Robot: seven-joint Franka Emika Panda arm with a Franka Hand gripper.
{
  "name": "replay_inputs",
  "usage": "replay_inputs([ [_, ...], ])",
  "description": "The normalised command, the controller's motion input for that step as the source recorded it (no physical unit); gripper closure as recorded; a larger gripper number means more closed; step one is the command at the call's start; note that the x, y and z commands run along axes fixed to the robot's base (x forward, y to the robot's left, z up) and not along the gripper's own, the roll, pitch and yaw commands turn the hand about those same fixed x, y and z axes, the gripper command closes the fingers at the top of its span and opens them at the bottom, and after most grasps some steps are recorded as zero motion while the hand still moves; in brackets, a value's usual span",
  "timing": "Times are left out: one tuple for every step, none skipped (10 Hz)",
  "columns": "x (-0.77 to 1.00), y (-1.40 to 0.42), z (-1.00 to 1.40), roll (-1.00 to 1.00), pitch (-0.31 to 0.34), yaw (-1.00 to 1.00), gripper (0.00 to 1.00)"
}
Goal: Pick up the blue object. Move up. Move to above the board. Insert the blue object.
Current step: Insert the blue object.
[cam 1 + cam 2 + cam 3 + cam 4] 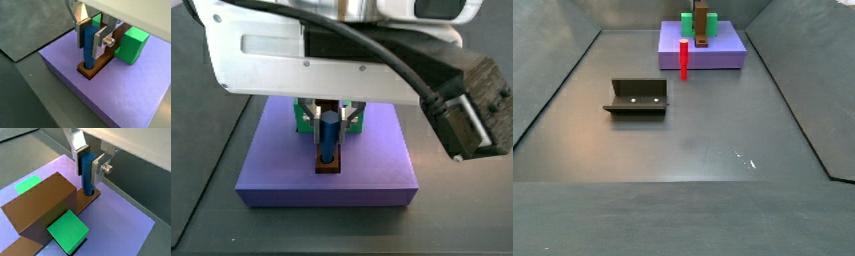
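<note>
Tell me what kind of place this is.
Probably a real robot test bench, not a simulation: a bare grey walled floor, a fixture, and a purple slab where the claw holds the blue object upright at the board.

Gripper (91,39) stood over the purple slab (127,100), plates flanking the blue object (88,46), its lower end at the board (95,68). Hemmed closely by two green blocks (132,46). Elsewhere, open floor, broken only by fixture (639,97) and red peg (684,59).
</note>
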Motion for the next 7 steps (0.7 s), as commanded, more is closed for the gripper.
replay_inputs([
  [0.01,0.00,-0.17,0.00,0.000,0.01,1.00],
  [0.00,0.00,-0.21,0.00,0.000,0.01,1.00],
  [0.02,0.00,-0.24,0.00,0.000,0.00,1.00],
  [0.13,-0.14,-0.17,0.00,0.010,0.00,1.00],
  [0.20,-0.24,-0.15,0.00,0.033,0.03,1.00],
  [0.19,-0.09,-0.22,0.00,0.011,0.00,1.00],
  [0.17,0.00,-0.26,0.00,0.004,0.00,1.00],
])
